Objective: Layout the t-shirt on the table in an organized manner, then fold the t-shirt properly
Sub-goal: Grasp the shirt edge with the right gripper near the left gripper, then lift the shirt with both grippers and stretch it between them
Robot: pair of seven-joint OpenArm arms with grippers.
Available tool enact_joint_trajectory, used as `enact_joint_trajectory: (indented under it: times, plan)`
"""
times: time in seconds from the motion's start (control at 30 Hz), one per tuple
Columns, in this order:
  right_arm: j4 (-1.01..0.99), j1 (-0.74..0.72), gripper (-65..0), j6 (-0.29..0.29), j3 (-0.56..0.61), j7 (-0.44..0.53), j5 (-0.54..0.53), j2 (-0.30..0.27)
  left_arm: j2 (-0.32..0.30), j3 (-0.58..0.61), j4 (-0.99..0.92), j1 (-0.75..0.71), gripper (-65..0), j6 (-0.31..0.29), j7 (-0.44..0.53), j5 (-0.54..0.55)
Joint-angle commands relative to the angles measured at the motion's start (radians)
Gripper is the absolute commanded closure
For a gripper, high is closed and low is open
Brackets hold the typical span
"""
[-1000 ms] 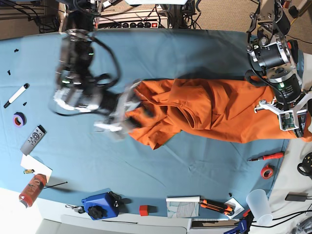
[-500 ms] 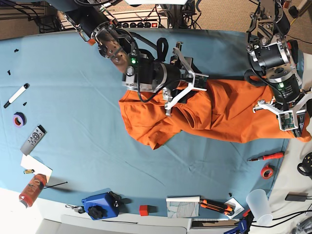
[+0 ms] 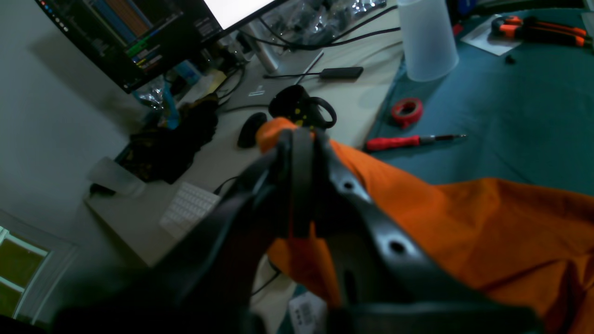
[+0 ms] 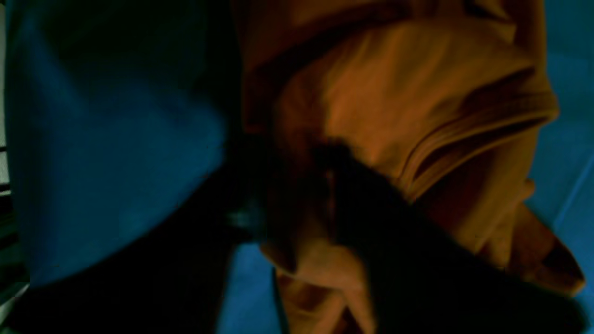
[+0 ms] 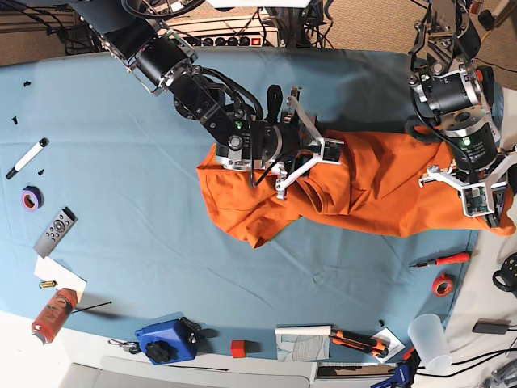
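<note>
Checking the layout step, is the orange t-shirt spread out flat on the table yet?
No, in the base view the t-shirt lies bunched and creased across the table.

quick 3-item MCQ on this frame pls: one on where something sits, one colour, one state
1. Where is the red-handled screwdriver?
A. on the t-shirt
B. on the table beside the red tape roll
C. inside the cup

2. What colour is the t-shirt?
A. orange
B. white
C. green

3. What is the left end effector doing?
A. standing open above bare table
B. shut on the t-shirt
C. holding the marker

Key: 1 B, the base view shows it lying on the blue table cloth just behind the red tape roll, clear of the shirt. 2 A, bright orange in all three views. 3 B, in the left wrist view the fingers are closed with orange fabric pinched between them.
</note>
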State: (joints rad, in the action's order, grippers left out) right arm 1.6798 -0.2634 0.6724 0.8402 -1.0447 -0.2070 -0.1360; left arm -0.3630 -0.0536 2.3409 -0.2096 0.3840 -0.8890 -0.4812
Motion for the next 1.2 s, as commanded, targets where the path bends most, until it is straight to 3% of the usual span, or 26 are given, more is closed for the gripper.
enact_joint_trajectory:
  times: [0.0,0.03,0.2,0.43,0.67,0.9,1.1,1.17]
  plan:
    - [0.014,-0.022,-2.8,-0.026,-0.003,0.003,-0.001,0.006,-0.008,-0.004,0.015,0.008,0.0,0.007,0.025,-0.022]
    - [0.014,-0.022,0.0,-0.048,-0.003,-0.005,0.009,0.006,-0.008,-0.004,0.015,0.008,0.0,0.006,0.025,-0.022]
    - [0.019,-0.022,0.0,-0.174,-0.005,0.031,0.129,0.006,-0.008,-0.004,0.015,0.007,0.0,0.006,0.021,-0.022]
    - [0.258,-0.021,0.0,-0.255,-0.063,0.042,0.157,0.006,-0.008,-0.004,0.015,0.006,0.0,0.006,-0.014,-0.022]
    - [0.494,-0.008,0.0,-0.292,-0.399,0.036,0.15,0.009,-0.008,-0.004,0.015,-0.077,0.0,-0.03,-0.066,-0.024]
    - [0.642,0.071,0.0,-0.286,-0.751,0.027,0.011,0.009,-0.008,-0.004,0.015,-0.15,0.0,0.0,-0.11,-0.093]
    - [0.676,0.15,0.0,-0.277,-1.001,0.078,-0.031,0.008,-0.008,-0.004,0.015,-0.148,0.0,0.0,-0.073,-0.134]
    - [0.676,0.145,0.0,-0.277,-1.069,0.092,-0.058,0.008,-0.008,-0.004,0.015,-0.138,0.0,0.055,-0.02,-0.179]
